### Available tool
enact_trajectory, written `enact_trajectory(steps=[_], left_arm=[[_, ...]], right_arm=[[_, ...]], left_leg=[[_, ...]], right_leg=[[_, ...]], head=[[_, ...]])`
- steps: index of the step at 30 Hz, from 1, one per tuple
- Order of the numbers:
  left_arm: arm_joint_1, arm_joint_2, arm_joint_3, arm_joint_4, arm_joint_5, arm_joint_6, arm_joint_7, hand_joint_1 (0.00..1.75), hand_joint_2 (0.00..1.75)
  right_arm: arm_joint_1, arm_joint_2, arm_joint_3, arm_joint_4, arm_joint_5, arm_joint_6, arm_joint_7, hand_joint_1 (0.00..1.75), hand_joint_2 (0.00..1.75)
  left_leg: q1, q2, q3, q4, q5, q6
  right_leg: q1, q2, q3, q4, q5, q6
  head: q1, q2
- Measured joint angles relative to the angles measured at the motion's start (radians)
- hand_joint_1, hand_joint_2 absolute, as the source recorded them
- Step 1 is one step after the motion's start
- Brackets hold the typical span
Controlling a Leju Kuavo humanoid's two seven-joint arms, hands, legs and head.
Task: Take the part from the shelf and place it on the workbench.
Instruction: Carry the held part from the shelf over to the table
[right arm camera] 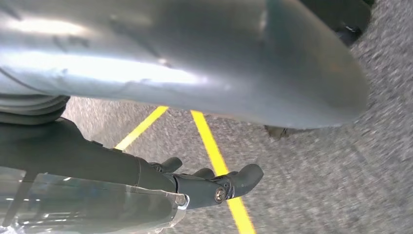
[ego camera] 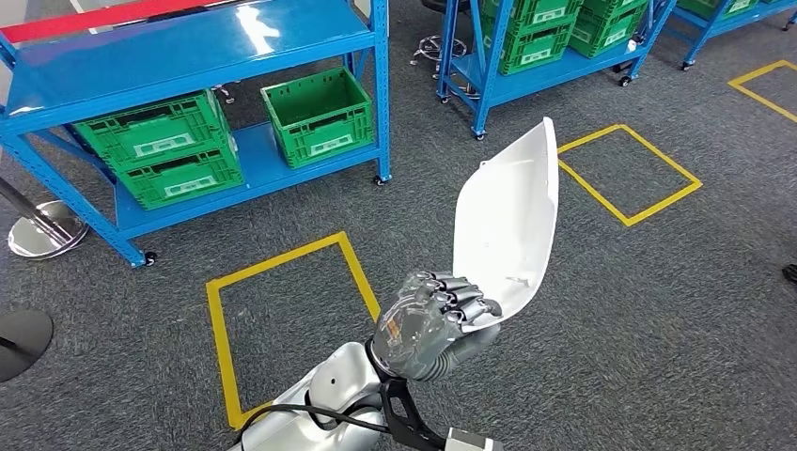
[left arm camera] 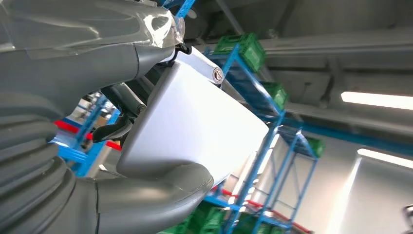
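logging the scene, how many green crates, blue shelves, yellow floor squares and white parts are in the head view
green crates: 8, namely 3 on the near shelf and 5 on the far shelves
blue shelves: 3
yellow floor squares: 3, one cut off at the picture's edge
white part: 1, held up by the left hand
total: 15
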Motion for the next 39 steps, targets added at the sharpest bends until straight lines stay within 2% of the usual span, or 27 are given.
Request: enact_trajectory(steps=[1,2,4,5,7,9,10,12,13,15,16,17,18,19,20,21,22,23,25,26,28,30,32,34,35,36,39], left_arm=[[0.0,0.0,0.0,0.001,0.0,0.001,0.0,1.75,1.75],[0.0,0.001,0.0,0.003,0.0,0.001,0.0,1.75,1.75],[0.001,0.003,-0.001,0.007,0.0,0.001,0.0,1.75,1.75],[0.001,0.003,-0.001,0.008,0.0,0.002,0.0,1.75,1.75],[0.0,0.003,-0.002,0.008,0.0,0.002,0.0,1.75,1.75],[0.0,0.003,-0.001,0.008,-0.001,0.002,0.0,1.75,1.75],[0.0,0.003,-0.001,0.008,-0.002,0.003,0.001,1.75,1.75],[0.0,0.002,-0.001,0.008,-0.006,0.004,0.004,1.75,1.75],[-0.001,0.001,-0.001,0.008,-0.008,0.004,0.005,1.75,1.75],[-0.001,0.001,0.0,0.007,-0.01,0.006,0.009,1.75,1.75],[0.0,0.003,0.0,0.007,-0.013,0.005,0.011,1.75,1.75],[0.001,0.006,0.0,0.007,-0.016,0.003,0.013,1.75,1.75],[0.002,0.01,0.0,0.007,-0.019,0.001,0.015,1.75,1.75],[0.004,0.013,0.0,0.007,-0.021,-0.002,0.016,1.75,1.75],[0.006,0.015,0.0,0.007,-0.024,-0.005,0.017,1.75,1.75],[0.006,0.016,0.0,0.007,-0.025,-0.007,0.018,1.75,1.75],[0.007,0.016,-0.001,0.007,-0.027,-0.009,0.018,1.75,1.75],[0.007,0.016,0.0,0.006,-0.029,-0.01,0.019,1.75,1.75],[0.006,0.016,0.0,0.004,-0.033,-0.012,0.021,1.75,1.75],[0.006,0.016,0.0,0.003,-0.036,-0.013,0.022,1.75,1.75],[0.006,0.014,0.0,0.0,-0.041,-0.017,0.024,1.75,1.75],[0.005,0.008,0.0,-0.004,-0.043,-0.021,0.025,1.75,1.75],[0.006,0.006,-0.001,-0.005,-0.044,-0.026,0.026,1.75,1.75],[0.008,0.007,-0.002,-0.004,-0.044,-0.029,0.026,1.75,1.75],[0.009,0.007,-0.003,-0.004,-0.044,-0.03,0.026,1.75,1.75],[0.01,0.007,-0.003,-0.004,-0.044,-0.029,0.026,1.75,1.75],[0.009,0.006,-0.003,-0.004,-0.044,-0.028,0.026,1.75,1.75]], right_arm=[[-0.001,0.0,0.0,0.0,0.0,0.0,0.0,0.0,0.0],[-0.002,-0.001,0.0,0.0,0.0,0.0,0.0,0.0,0.0],[-0.001,-0.002,0.0,0.0,0.0,0.0,0.0,0.0,0.0],[0.0,-0.002,0.0,0.0,0.0,0.0,0.0,0.0,0.0],[0.002,-0.004,0.0,0.0,0.0,0.0,0.0,0.0,0.0],[0.0,-0.004,0.0,0.0,0.001,0.0,0.0,0.0,0.0],[-0.001,-0.003,0.0,0.0,0.002,0.0,0.0,0.0,0.0],[-0.001,-0.003,0.0,0.0,0.005,0.001,0.0,0.0,0.0],[0.0,-0.002,0.0,0.0,0.007,0.001,0.001,0.0,0.0],[-0.001,-0.003,0.0,-0.001,0.011,0.002,0.003,0.0,0.0],[-0.002,-0.003,0.0,-0.001,0.013,0.002,0.004,0.0,0.0],[-0.004,-0.003,0.0,-0.001,0.015,0.003,0.005,0.0,0.0],[-0.005,-0.003,0.0,-0.001,0.016,0.004,0.005,0.0,0.0],[-0.005,-0.003,0.0,-0.001,0.016,0.005,0.006,0.0,0.0],[-0.004,-0.004,0.0,-0.001,0.016,0.005,0.007,0.0,0.0],[-0.004,-0.005,0.0,-0.001,0.016,0.006,0.008,0.0,0.0],[-0.003,-0.005,0.0,-0.001,0.016,0.006,0.009,0.0,0.0],[-0.004,-0.004,0.0,-0.001,0.017,0.006,0.01,0.0,0.0],[-0.008,-0.001,0.0,-0.001,0.018,0.006,0.01,0.0,0.0],[-0.009,0.0,0.0,-0.001,0.019,0.006,0.01,0.0,0.0],[-0.007,0.001,0.0,-0.001,0.018,0.004,0.009,0.0,0.0],[-0.005,0.0,0.0,-0.001,0.013,0.0,0.005,0.0,0.0],[-0.005,-0.001,0.0,-0.001,0.007,-0.004,0.001,0.0,0.0],[-0.003,-0.002,-0.001,-0.001,0.005,-0.008,0.001,0.0,0.0],[-0.001,-0.002,-0.001,-0.001,0.006,-0.01,0.001,0.0,0.0],[0.001,-0.002,-0.001,-0.001,0.008,-0.012,0.0,0.0,0.0],[0.002,-0.003,-0.001,-0.001,0.012,-0.015,-0.001,0.0,0.0]], left_leg=[[-0.001,0.017,0.0,0.0,0.0,0.001],[-0.001,0.036,-0.002,0.0,0.0,0.001],[-0.002,0.072,-0.003,0.001,0.0,0.001],[-0.001,0.088,-0.004,0.001,-0.001,0.0],[-0.001,0.113,-0.003,0.006,-0.005,-0.006],[-0.008,0.132,-0.005,0.015,-0.012,-0.018],[-0.011,0.14,-0.006,0.018,-0.015,-0.023],[-0.011,0.154,-0.006,0.019,-0.016,-0.031],[-0.009,0.145,-0.007,0.022,-0.021,-0.037],[-0.003,0.095,-0.029,0.072,-0.061,-0.047],[-0.001,0.064,-0.055,0.129,-0.094,-0.05],[0.0,0.046,-0.087,0.2,-0.128,-0.05],[-0.001,0.038,-0.118,0.265,-0.153,-0.05],[-0.001,0.036,-0.138,0.305,-0.161,-0.048],[-0.001,0.034,-0.139,0.305,-0.149,-0.045],[-0.002,0.029,-0.121,0.266,-0.121,-0.041],[-0.002,0.012,-0.088,0.199,-0.083,-0.033],[-0.002,-0.019,-0.053,0.129,-0.054,-0.024],[-0.004,-0.068,-0.01,0.038,-0.028,-0.014],[-0.006,-0.075,-0.005,0.027,-0.03,-0.012],[-0.008,-0.049,0.001,0.019,-0.024,-0.009],[-0.004,-0.017,0.007,0.01,-0.014,-0.001],[-0.003,0.02,0.006,0.007,-0.01,0.003],[-0.004,0.058,0.003,0.008,-0.011,0.003],[-0.004,0.074,0.003,0.008,-0.012,0.003],[-0.003,0.089,0.002,0.009,-0.013,0.001],[-0.006,0.123,0.002,0.015,-0.021,-0.012]], right_leg=[[0.001,-0.031,-0.028,0.06,-0.032,0.005],[0.001,-0.046,-0.06,0.13,-0.065,0.011],[-0.003,-0.055,-0.093,0.215,-0.091,0.02],[-0.005,-0.059,-0.08,0.201,-0.079,0.023],[-0.008,-0.088,-0.003,0.07,-0.027,0.026],[-0.007,-0.125,0.059,-0.04,0.003,0.017],[-0.005,-0.134,0.068,-0.059,0.005,0.011],[-0.002,-0.114,0.062,-0.057,0.006,-0.005],[-0.002,-0.105,0.06,-0.057,0.008,-0.011],[-0.005,-0.083,0.057,-0.058,0.014,-0.023],[-0.006,-0.072,0.054,-0.059,0.016,-0.027],[-0.006,-0.06,0.051,-0.058,0.019,-0.031],[-0.004,-0.046,0.047,-0.058,0.021,-0.034],[-0.003,-0.033,0.045,-0.058,0.023,-0.036],[-0.002,-0.019,0.043,-0.058,0.025,-0.036],[-0.001,-0.004,0.042,-0.058,0.027,-0.035],[-0.002,0.011,0.042,-0.058,0.03,-0.033],[-0.001,0.024,0.041,-0.058,0.032,-0.03],[-0.005,0.048,0.034,-0.057,0.038,-0.02],[-0.008,0.06,0.03,-0.059,0.043,-0.013],[-0.014,0.077,0.02,-0.06,0.05,0.001],[-0.009,0.036,-0.003,-0.023,0.028,0.009],[-0.004,-0.028,-0.058,0.091,-0.034,0.016],[-0.005,-0.051,-0.105,0.203,-0.078,0.023],[-0.006,-0.056,-0.104,0.213,-0.076,0.025],[-0.007,-0.062,-0.081,0.182,-0.058,0.026],[-0.005,-0.109,0.036,-0.015,0.007,0.02]], head=[[0.003,0.0],[0.005,0.0],[0.006,0.0],[0.006,0.0],[0.006,0.0],[0.006,0.0],[0.006,0.0],[0.003,0.0],[0.003,0.0],[0.002,0.0],[0.002,0.0],[0.001,0.0],[0.001,0.0],[0.001,0.0],[0.002,0.0],[0.002,0.0],[0.002,0.0],[0.002,0.0],[0.002,0.0],[0.001,0.0],[-0.001,0.0],[0.004,0.0],[0.01,0.0],[0.01,0.0],[0.011,0.0],[0.011,0.0],[0.01,0.0]])
